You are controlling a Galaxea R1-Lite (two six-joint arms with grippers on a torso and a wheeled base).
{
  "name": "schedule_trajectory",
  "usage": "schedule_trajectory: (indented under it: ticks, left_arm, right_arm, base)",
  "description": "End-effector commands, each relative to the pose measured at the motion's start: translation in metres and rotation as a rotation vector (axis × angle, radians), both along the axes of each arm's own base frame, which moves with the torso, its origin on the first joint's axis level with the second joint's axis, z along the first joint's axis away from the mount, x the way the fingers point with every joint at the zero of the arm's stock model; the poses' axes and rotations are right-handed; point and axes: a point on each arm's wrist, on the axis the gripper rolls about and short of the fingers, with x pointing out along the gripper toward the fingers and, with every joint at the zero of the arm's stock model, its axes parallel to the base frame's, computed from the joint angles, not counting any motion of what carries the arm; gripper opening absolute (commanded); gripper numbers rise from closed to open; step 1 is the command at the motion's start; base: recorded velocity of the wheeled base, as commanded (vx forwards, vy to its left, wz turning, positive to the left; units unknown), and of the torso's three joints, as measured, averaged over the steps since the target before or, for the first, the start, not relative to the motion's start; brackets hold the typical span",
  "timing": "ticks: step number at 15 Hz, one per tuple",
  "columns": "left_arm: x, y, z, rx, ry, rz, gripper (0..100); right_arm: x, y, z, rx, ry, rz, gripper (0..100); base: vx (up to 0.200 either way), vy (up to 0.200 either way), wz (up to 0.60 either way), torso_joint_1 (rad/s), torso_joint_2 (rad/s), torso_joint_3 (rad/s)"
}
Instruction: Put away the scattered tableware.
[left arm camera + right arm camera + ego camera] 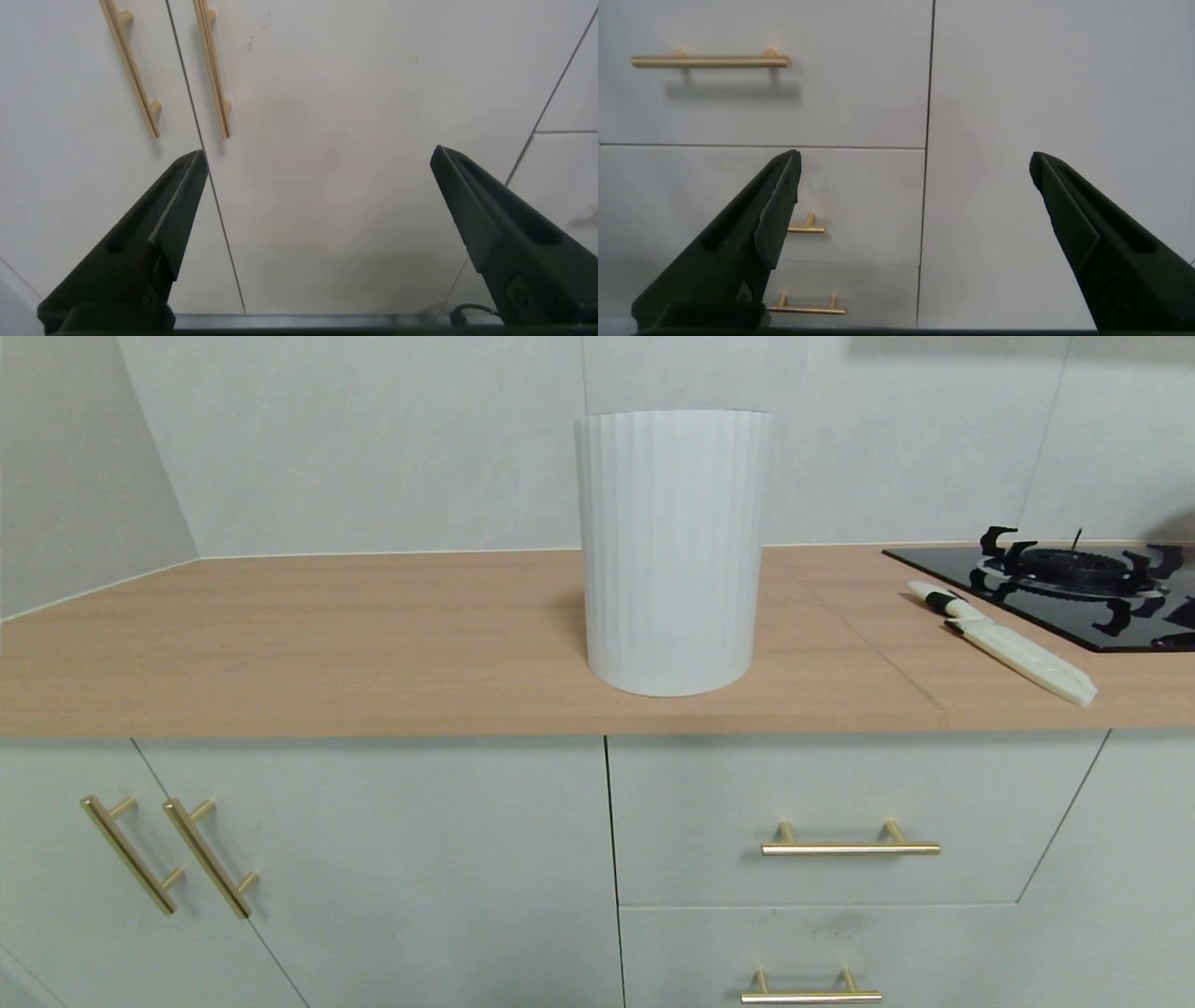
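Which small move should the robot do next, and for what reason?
Probably raise the right gripper toward the knife: it lies loose on the counter beside the stove, outside the white container, while that gripper is open and empty, facing the drawer fronts.

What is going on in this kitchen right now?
Nothing is being handled yet. The left gripper and right gripper hang low before the cabinet fronts, fingers spread, holding nothing. On the counter a cream knife lies beside the stove, apart from the tall white ribbed container standing upright near the front edge.
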Motion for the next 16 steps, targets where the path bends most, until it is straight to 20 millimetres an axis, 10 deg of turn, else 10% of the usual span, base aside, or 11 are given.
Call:
schedule_trajectory:
  ticks: [1, 16]
  left_arm:
    - [0.0001, 0.0, 0.0, 0.0, 0.001, 0.0, 100]
    - [0.0001, 0.0, 0.0, 0.0, 0.001, 0.0, 100]
  right_arm:
    - [0.0001, 0.0, 0.0, -0.001, 0.002, 0.0, 100]
    - [0.0001, 0.0, 0.0001, 0.001, 0.0, 0.0, 100]
  base:
    - [0.0, 0.0, 0.0, 0.09, -0.34, -0.251]
    - [0.0, 0.0, 0.0, 0.174, -0.46, -0.286]
